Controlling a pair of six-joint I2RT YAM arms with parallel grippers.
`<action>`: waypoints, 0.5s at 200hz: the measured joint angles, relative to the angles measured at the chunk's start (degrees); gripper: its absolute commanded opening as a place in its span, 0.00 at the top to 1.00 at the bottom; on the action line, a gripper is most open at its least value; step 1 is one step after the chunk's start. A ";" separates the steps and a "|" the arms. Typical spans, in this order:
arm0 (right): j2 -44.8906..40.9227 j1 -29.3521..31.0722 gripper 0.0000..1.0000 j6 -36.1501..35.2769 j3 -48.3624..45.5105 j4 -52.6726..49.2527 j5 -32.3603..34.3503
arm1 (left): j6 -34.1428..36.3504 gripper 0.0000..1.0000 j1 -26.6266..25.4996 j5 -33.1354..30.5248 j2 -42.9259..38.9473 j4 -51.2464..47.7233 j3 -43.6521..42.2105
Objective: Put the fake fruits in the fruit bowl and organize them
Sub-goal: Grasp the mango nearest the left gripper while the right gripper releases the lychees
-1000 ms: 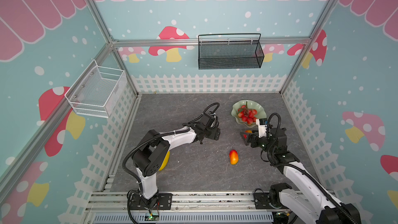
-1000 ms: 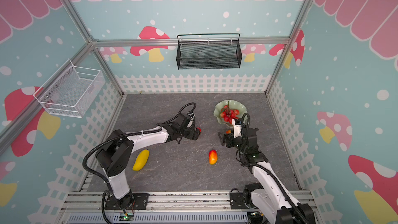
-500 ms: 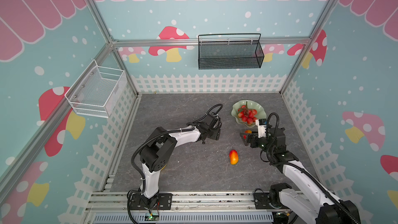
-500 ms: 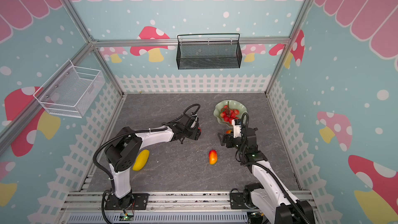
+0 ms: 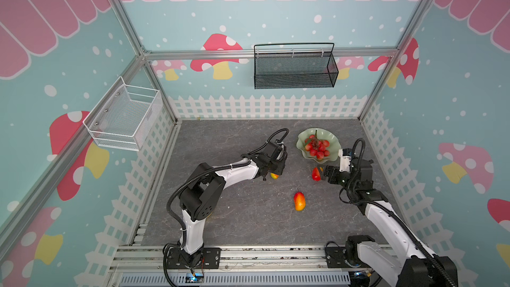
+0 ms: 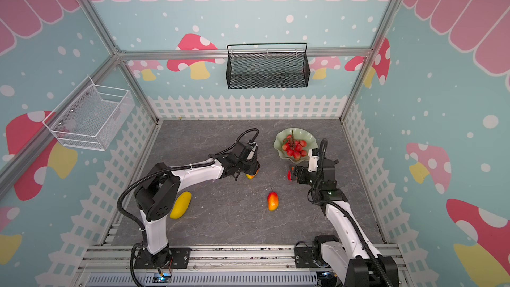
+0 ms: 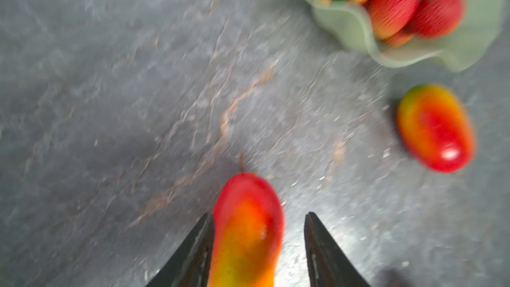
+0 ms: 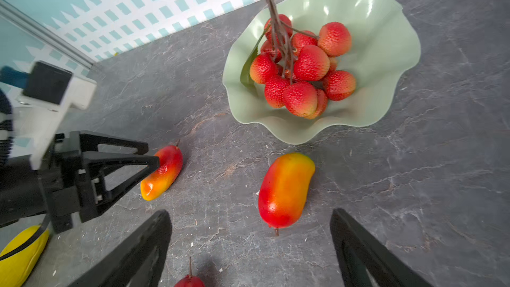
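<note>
The mint-green fruit bowl (image 5: 302, 139) (image 6: 279, 140) (image 8: 386, 23) holds the cluster of red balls (image 5: 316, 145) (image 8: 300, 73). Three mangoes lie on the grey floor. My left gripper (image 5: 277, 171) (image 7: 259, 213) straddles one mango (image 7: 248, 230) (image 8: 162, 175). One finger touches it and a narrow gap shows at the other. My right gripper (image 8: 249, 212) (image 5: 325, 173) stands open just short of a second mango (image 8: 285, 189) (image 5: 316, 173), near the bowl. A third mango (image 5: 299, 200) (image 6: 272, 200) lies nearer the front. The yellow fruit (image 6: 180, 205) lies beside the left arm's base.
A black mesh basket (image 5: 295, 69) hangs on the back wall and a white wire basket (image 5: 124, 114) on the left wall. A white picket fence (image 5: 265, 106) runs round the floor's edges.
My left gripper's jaws have narrowed from wide open to close around the mango, and the gripper shifted slightly towards the bowl. The right arm has drawn back a little to the right.
</note>
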 measured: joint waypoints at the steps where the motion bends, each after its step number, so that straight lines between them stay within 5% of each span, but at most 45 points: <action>1: 0.00 -0.09 0.07 0.00 0.00 -0.02 -0.02 | 0.00 0.47 0.00 0.11 0.00 0.02 0.15; 51: -1.25 -3.48 0.07 0.57 0.00 -0.07 -2.86 | 0.02 0.41 -0.39 3.17 2.93 0.09 15.63; 100: -0.37 -3.48 0.07 0.11 -0.17 0.17 -5.44 | 3.89 0.22 -1.07 -0.20 -2.21 -2.43 -0.55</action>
